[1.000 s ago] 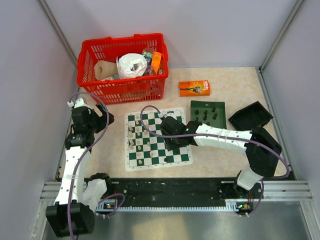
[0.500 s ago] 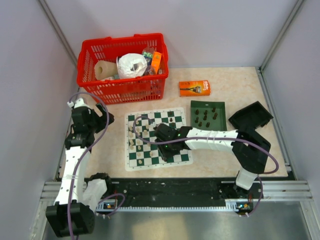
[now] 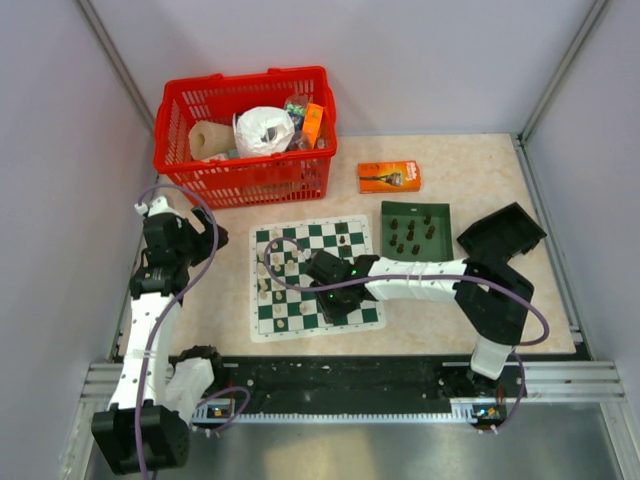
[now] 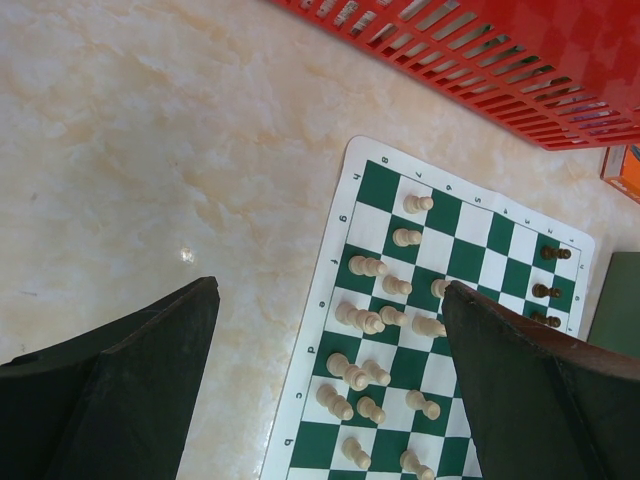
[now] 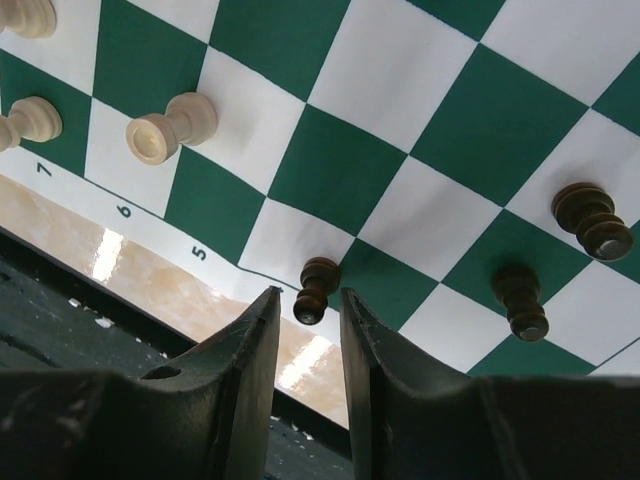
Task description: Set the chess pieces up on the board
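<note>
Board: the green-and-white checked board [image 3: 300, 228] lies flat on the table [image 3: 470, 165], and everything here is placed from it.
Right gripper: the right gripper [image 5: 308, 293] hangs low over the board's near edge, right at the numbered border. Look at those jaws, drawn close with only a slim slot between them.
Dark pawn: a dark pawn [image 5: 315, 288] shows right at that slot, its head between the two tips, in the board's outermost row near the 5 mark. A sliver of space shows on either side of it, so I cannot tell whether the fingers are clamping it.
Dark chessmen: two more dark chessmen [image 5: 520, 300] stand on the board close to that pawn.
Cream chessmen: the cream chessmen [image 4: 380, 318] crowd the board's left half in rough rows.
Left gripper: the left gripper [image 4: 330, 290] is spread wide and carries nothing, hovering just off the board's left edge.
Dark green tray: the dark green tray [image 3: 440, 248] sits just off the board's far right corner, with loose dark pieces inside.
Red basket: the red basket [image 3: 240, 185] stands near the board's far edge, stuffed with packets.
Orange box: the orange box [image 3: 389, 177] lies beyond the board's far right corner, past the tray.
</note>
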